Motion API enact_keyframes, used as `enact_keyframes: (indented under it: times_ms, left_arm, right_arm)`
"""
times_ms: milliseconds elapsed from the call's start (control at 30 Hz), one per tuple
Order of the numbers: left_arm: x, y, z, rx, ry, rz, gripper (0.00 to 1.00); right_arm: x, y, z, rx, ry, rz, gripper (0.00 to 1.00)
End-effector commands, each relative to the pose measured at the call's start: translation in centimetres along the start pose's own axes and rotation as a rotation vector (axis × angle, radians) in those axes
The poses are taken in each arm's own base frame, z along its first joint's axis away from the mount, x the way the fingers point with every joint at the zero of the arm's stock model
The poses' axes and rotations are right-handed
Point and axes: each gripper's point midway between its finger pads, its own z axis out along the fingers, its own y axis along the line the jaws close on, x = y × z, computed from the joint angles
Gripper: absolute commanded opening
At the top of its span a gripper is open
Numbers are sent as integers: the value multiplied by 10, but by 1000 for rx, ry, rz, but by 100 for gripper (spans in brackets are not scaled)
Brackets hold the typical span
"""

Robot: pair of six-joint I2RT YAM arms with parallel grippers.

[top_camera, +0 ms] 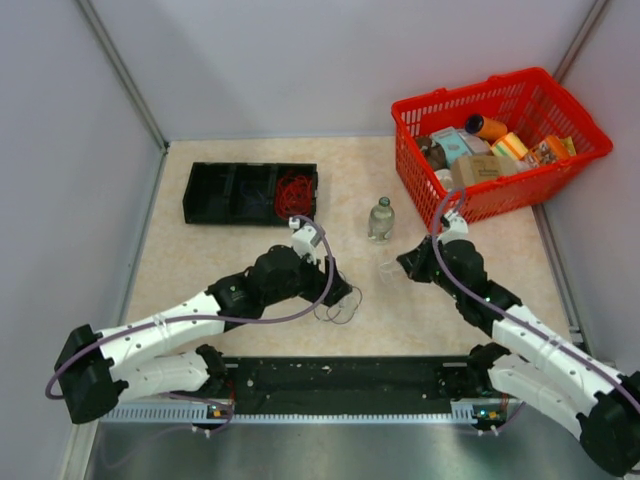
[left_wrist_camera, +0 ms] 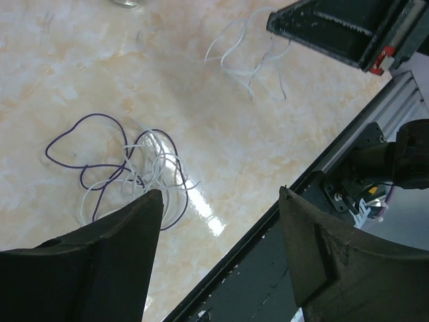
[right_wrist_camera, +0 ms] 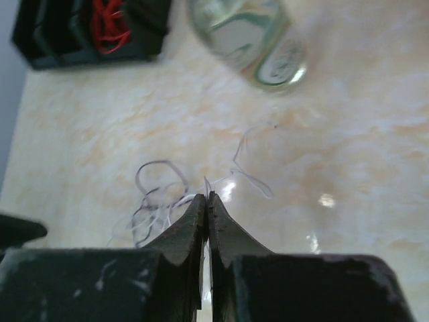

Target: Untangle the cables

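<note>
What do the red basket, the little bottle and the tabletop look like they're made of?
Red basket: likely molded plastic, glossy, with lattice walls. Bottle: clear glass or plastic, see-through with bright highlights; which one, I cannot tell. Tabletop: beige marble-look surface, perhaps laminate, glossy, since it mirrors the lights.

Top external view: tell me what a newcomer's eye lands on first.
The bright red basket at the far right. Next the red cable bunched in the black tray at the far left, and the purple-white tangle mid-table under the open left gripper, the right gripper shut beside it.
</note>
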Motion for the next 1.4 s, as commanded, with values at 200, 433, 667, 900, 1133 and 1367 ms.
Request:
enact_keyframes:
  times_ms: [200,433,667,900,1133,1367]
  left_arm:
    - [-62,-62,-29,262,-184,190,77]
    - [-49,-87,-46,444,-161,246,77]
    - [-19,-117,-42,677,-11,206,74]
    - [3,-126,-44,787,83,171,75]
    - [0,-127,-27,772,54,110,65]
    - [-36,-105,-46,587,-200,155,68]
  right_arm:
    - [32,118,-85,-803,222,-178,0]
    - [24,146,-123,-1021,225,-179,0]
    - [-7,156,-133,-994,118,-143,0]
    - [-46,157,-138,-895,-41,-54,0]
    - [-70,180,-162,-1003,-82,17,0]
    - [-77,182,-163,-969,-56,53,0]
